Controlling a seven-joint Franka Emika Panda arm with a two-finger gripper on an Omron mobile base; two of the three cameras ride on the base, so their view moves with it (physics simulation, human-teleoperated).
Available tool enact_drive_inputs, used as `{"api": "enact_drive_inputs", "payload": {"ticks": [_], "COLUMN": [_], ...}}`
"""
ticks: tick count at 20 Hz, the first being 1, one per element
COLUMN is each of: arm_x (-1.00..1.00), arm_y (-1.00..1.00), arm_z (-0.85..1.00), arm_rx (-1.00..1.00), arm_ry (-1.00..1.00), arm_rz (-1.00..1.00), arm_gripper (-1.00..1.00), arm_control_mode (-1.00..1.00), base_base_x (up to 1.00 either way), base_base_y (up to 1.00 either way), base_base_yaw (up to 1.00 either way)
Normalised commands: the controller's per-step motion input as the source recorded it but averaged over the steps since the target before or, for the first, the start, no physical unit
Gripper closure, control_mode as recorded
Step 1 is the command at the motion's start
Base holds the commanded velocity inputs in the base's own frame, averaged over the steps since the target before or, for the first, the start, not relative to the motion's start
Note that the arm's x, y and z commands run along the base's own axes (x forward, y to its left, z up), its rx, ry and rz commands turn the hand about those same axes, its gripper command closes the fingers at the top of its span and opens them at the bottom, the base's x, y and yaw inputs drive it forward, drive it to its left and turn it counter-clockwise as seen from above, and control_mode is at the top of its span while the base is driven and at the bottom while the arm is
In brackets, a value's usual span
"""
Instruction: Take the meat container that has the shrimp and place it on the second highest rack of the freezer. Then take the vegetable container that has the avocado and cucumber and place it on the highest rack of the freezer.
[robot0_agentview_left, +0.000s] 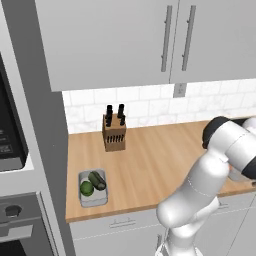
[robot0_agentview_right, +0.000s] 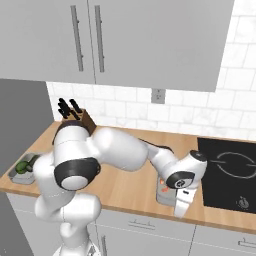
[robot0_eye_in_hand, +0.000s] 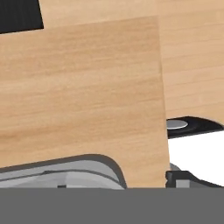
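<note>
left base view: the vegetable tray (robot0_agentview_left: 93, 189) sits near the front left edge of the counter (robot0_agentview_left: 150, 160), holding the avocado (robot0_agentview_left: 86, 188) beside the cucumber (robot0_agentview_left: 98, 180); a knife block (robot0_agentview_left: 113, 131) stands behind it near the wall. right base view: the arm reaches to the right, and the gripper (robot0_agentview_right: 181, 202) hangs at the meat tray (robot0_agentview_right: 165, 192), which rests on the counter just left of the black cooktop (robot0_agentview_right: 230, 172); an orange-pink speck in it is probably the shrimp (robot0_agentview_right: 165, 190). hand view: a grey tray rim (robot0_eye_in_hand: 74, 168) lies close below the camera on the wood. whether the jaws are open or closed cannot be told. judgement: the tray looks light, rigid and shallow; grasp one side wall, keeping it level so the contents do not slide.
</note>
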Motion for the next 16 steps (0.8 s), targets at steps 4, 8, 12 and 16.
{"api": "enact_drive_inputs", "payload": {"ticks": [4,8,12,16], "arm_x": [0.12,0.00,-0.04,-0.12], "arm_y": [0.36,0.16,0.21,0.30], "arm_z": [-0.21,-0.29,-0.28,-0.04], "arm_rx": [-0.05,-0.03,-0.03,-0.03], "arm_ry": [0.19,0.01,-0.08,-0.22], "arm_rz": [0.00,0.00,0.00,-0.02], "arm_gripper": [1.00,1.00,1.00,1.00], "arm_control_mode": [-1.00,-1.00,-1.00,-1.00], "base_base_x": [0.00,0.00,0.00,0.00], "base_base_y": [0.00,0.00,0.00,0.00], "base_base_yaw": [0.00,0.00,0.00,0.00]}}
